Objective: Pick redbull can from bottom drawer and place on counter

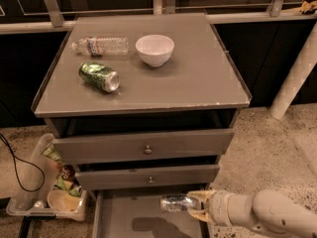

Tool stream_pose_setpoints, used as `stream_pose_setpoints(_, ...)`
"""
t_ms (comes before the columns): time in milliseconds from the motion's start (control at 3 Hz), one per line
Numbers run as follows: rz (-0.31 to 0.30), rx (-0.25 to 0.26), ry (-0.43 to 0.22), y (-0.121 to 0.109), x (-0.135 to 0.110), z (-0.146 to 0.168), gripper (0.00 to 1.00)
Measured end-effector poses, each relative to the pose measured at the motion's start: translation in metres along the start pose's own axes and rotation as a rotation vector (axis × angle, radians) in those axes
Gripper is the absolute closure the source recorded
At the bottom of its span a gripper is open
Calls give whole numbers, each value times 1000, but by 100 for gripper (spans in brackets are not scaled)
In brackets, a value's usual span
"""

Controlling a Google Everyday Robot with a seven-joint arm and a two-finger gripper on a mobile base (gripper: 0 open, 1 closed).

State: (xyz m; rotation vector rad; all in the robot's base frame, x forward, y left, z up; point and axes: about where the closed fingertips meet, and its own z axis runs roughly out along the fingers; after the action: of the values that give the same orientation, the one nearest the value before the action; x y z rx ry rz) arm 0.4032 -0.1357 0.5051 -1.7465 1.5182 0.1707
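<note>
The redbull can [175, 203] lies on its side in my gripper [197, 206], held in the air above the floor of the open bottom drawer [124, 218]. It casts a shadow on the drawer floor. The gripper is shut on the can's right end, and my arm reaches in from the lower right. The counter [198, 73] is above, over two shut upper drawers.
On the counter lie a green can [99, 76] on its side, a clear plastic bottle [101, 45] and a white bowl [154, 49]. A plastic bin [29, 195] with snacks stands on the floor at the left. A white post [294, 78] leans at the right.
</note>
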Motion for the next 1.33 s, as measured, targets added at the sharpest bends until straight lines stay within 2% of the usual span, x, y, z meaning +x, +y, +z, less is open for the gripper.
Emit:
stream_pose_setpoints(333,-53,37,51,-49,-26,-38,100)
stream_pose_setpoints(667,-75,46,69,-57,-31,-47,100)
stream_pose_setpoints(1000,-73,31,72,-55,-34,-48,100)
stream_pose_setpoints(1333,-96,78,73,-79,-50,-88,100)
